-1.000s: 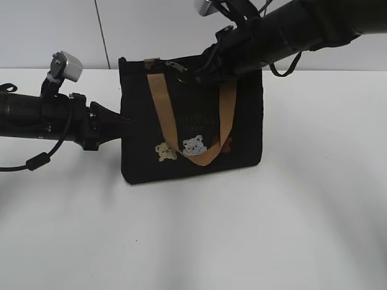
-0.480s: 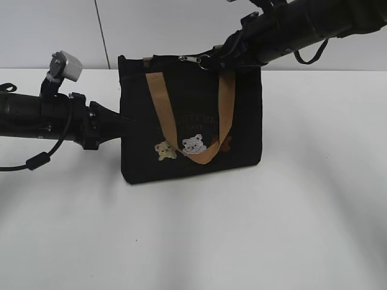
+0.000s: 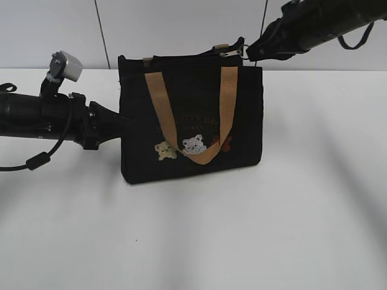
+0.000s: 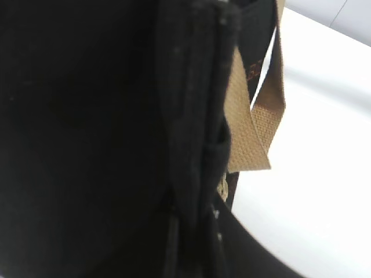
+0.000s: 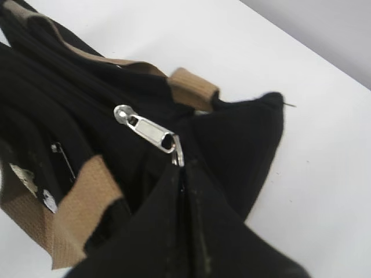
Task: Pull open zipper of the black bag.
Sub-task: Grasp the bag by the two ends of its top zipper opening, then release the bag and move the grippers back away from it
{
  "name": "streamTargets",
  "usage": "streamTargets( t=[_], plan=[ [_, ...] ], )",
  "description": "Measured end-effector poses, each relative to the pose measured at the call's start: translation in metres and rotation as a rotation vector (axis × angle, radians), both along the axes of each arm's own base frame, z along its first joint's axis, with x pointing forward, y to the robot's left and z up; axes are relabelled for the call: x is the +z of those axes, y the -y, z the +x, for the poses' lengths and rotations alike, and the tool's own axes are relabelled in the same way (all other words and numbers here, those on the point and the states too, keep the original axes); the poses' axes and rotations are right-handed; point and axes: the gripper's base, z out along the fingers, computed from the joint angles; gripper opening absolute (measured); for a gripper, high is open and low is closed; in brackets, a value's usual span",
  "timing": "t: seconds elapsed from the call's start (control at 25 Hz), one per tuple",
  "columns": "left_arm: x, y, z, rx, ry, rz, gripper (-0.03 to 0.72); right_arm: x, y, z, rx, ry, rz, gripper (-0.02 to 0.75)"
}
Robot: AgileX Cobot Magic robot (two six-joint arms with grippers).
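The black bag (image 3: 188, 90) stands upright on the white table, with tan handles (image 3: 229, 96) and bear patches on its front. My left gripper (image 3: 123, 119) is clamped on the bag's left side edge; in the left wrist view its dark fingers (image 4: 200, 237) close around the black side seam (image 4: 197, 116). The silver zipper (image 5: 148, 130) pull lies at the right end of the top edge (image 3: 233, 51). My right gripper (image 5: 182, 169) is shut on the pull's ring, its tip (image 3: 248, 54) just beyond the bag's top right corner. The bag's mouth looks shut along the top.
The white table (image 3: 272, 229) spreads in front of and to the right of the bag. A pale wall rises behind. The left arm (image 3: 42, 115) lies low across the table's left side with a loose cable (image 3: 36, 162).
My right gripper has travelled to the right along the bag's top edge, taking the zipper pull from near the middle to the right corner. The left arm has stayed put.
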Motion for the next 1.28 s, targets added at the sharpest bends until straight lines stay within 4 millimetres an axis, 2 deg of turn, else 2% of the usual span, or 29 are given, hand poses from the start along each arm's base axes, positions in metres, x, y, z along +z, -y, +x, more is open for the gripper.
streamTargets(
  t=[0.24,0.48,0.56,0.6,0.72,0.76,0.8,0.84,0.96,1.28],
  plan=[
    [0.0,0.0,0.0,0.0,0.0,0.0,0.048,0.007,0.03,0.002,-0.061,-0.008,-0.004,-0.015],
    [-0.001,0.0,0.0,0.018,-0.026,-0.004,0.055,0.01,0.028,-0.002,-0.04,-0.021,0.004,-0.009],
    [-0.001,-0.001,0.001,0.048,-0.069,-0.015,0.106,0.01,0.026,-0.004,-0.026,-0.033,0.01,0.052],
    [-0.001,-0.001,0.001,0.056,-0.082,-0.018,0.155,0.011,0.025,-0.005,-0.019,-0.039,0.012,0.119],
    [0.002,-0.002,0.001,0.091,-0.112,-0.02,0.397,0.017,0.024,-0.011,0.008,-0.048,0.02,0.368],
    [0.005,-0.004,0.002,0.115,-0.122,-0.02,0.457,0.02,0.023,-0.013,0.019,-0.051,0.023,0.447],
    [0.011,-0.005,0.002,0.143,-0.131,-0.021,0.512,0.024,0.023,-0.016,0.026,-0.046,0.027,0.484],
    [0.016,-0.006,0.001,0.167,-0.137,-0.012,0.544,0.028,0.023,-0.018,0.034,-0.047,0.031,0.507],
    [0.034,-0.011,-0.004,0.199,-0.146,0.039,0.578,0.039,0.022,-0.029,0.066,-0.064,0.044,0.543],
    [0.079,-0.022,-0.04,0.219,-0.189,0.172,0.587,0.059,0.026,-0.052,0.062,-0.146,0.016,0.554]
  ],
)
